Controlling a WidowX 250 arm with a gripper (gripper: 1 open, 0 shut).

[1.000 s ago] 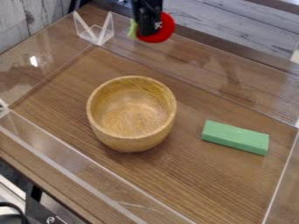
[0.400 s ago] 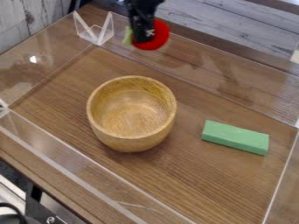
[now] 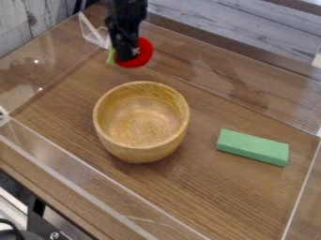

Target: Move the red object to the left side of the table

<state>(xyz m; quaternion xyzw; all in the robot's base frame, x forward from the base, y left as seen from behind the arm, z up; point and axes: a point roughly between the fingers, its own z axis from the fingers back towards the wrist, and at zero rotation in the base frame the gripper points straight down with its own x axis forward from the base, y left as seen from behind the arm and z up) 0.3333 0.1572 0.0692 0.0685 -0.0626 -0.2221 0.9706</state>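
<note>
The red object (image 3: 137, 52) is a small round bright-red toy fruit with a bit of green at its lower left. It hangs in my gripper (image 3: 124, 49), whose dark fingers are shut on it, pointing nearly straight down. Both are over the far left part of the dark wood-grain table (image 3: 213, 94), just beyond the wooden bowl. The black hand covers the fruit's left half. Whether the fruit touches the tabletop cannot be told.
A large wooden bowl (image 3: 142, 120) sits mid-table, right below the gripper in the picture. A green rectangular block (image 3: 252, 146) lies to the right. Low clear acrylic walls (image 3: 51, 56) edge the table, with a clear bracket at the far left corner.
My gripper has carried the red fruit to the left and downward, from the table's far edge toward the bowl's far rim. The bowl and green block have stayed put.
</note>
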